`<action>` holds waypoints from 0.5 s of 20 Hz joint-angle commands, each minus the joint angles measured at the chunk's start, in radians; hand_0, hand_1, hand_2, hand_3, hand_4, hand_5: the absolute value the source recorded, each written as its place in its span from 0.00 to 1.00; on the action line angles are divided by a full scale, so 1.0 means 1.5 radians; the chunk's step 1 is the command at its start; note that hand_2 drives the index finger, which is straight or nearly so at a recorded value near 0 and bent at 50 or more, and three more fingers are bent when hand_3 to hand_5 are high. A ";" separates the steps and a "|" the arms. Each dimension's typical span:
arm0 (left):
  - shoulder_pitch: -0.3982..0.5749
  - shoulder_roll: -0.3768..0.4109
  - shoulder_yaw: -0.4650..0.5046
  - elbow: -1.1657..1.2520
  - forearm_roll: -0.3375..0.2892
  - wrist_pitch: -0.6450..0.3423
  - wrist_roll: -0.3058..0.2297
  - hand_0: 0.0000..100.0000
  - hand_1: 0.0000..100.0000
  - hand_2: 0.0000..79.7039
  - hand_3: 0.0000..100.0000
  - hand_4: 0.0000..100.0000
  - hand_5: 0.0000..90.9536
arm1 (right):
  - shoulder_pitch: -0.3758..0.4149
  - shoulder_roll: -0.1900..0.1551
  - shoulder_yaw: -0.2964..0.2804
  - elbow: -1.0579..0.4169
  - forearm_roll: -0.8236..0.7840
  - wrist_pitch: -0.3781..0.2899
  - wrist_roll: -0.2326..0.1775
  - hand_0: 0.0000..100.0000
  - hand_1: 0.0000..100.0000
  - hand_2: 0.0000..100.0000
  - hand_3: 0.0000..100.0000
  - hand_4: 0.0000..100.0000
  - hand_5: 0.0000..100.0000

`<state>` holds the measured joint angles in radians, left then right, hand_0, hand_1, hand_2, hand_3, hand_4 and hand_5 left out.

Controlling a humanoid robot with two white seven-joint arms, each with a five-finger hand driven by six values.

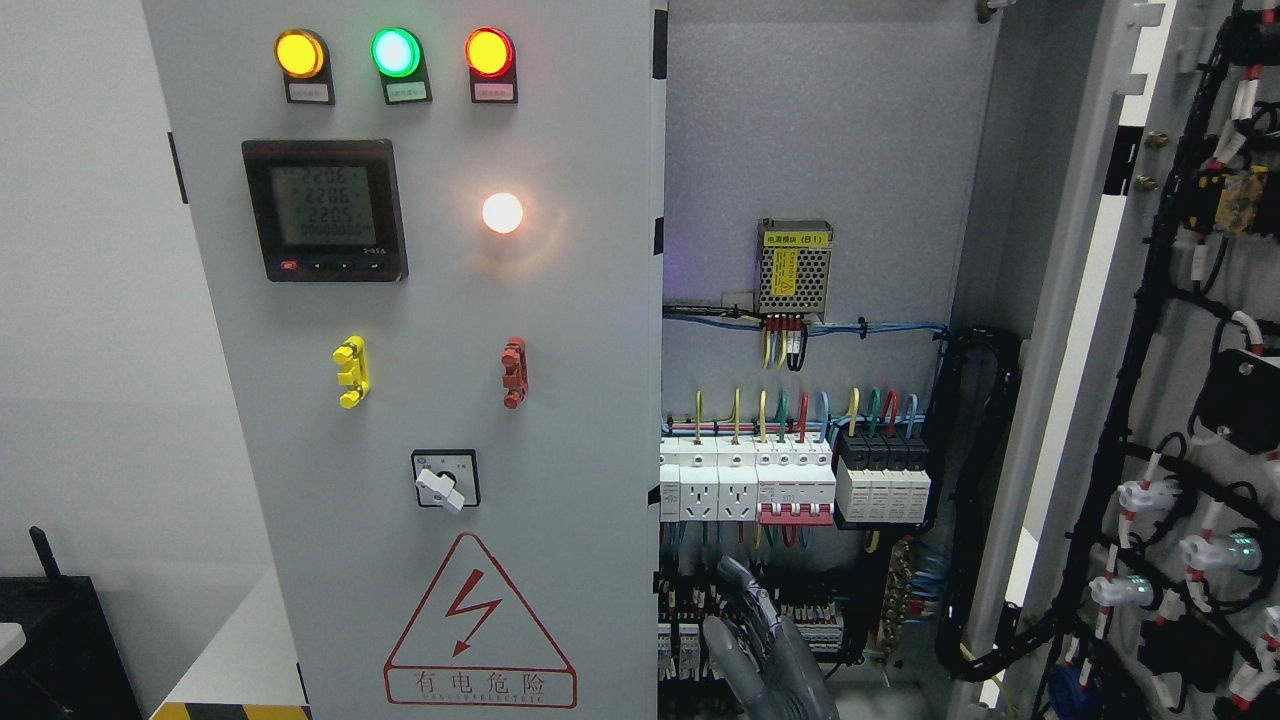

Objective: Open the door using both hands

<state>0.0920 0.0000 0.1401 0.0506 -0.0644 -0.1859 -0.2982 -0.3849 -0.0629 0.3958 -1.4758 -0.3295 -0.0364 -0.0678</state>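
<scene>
The grey cabinet's left door (440, 300) stands shut and carries lamps, a meter and handles. The right door (1180, 400) is swung wide open to the right, so its wired inner side faces me. Between them the cabinet's interior (820, 150) lies exposed. My right hand (748, 595) rises from the bottom edge just right of the middle, in front of the lower terminal rows. Its grey fingers (740, 585) point up, relaxed, and hold nothing. It touches neither door. My left hand is out of view.
On the shut door are a yellow handle (351, 371), a red handle (514, 372), a rotary switch (444, 482) and a warning triangle (478, 625). Inside are breakers (795, 485), a power supply (795, 265) and a black cable bundle (985, 500). A black box (50, 640) sits at the lower left.
</scene>
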 commanded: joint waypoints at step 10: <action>0.000 -0.022 0.001 0.000 0.000 0.000 -0.003 0.12 0.39 0.00 0.00 0.00 0.00 | -0.031 -0.001 0.011 0.036 -0.041 0.002 0.023 0.12 0.39 0.00 0.00 0.00 0.00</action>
<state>0.0920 0.0000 0.1401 0.0506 -0.0644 -0.1860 -0.3021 -0.4208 -0.0621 0.4037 -1.4374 -0.3649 -0.0343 -0.0364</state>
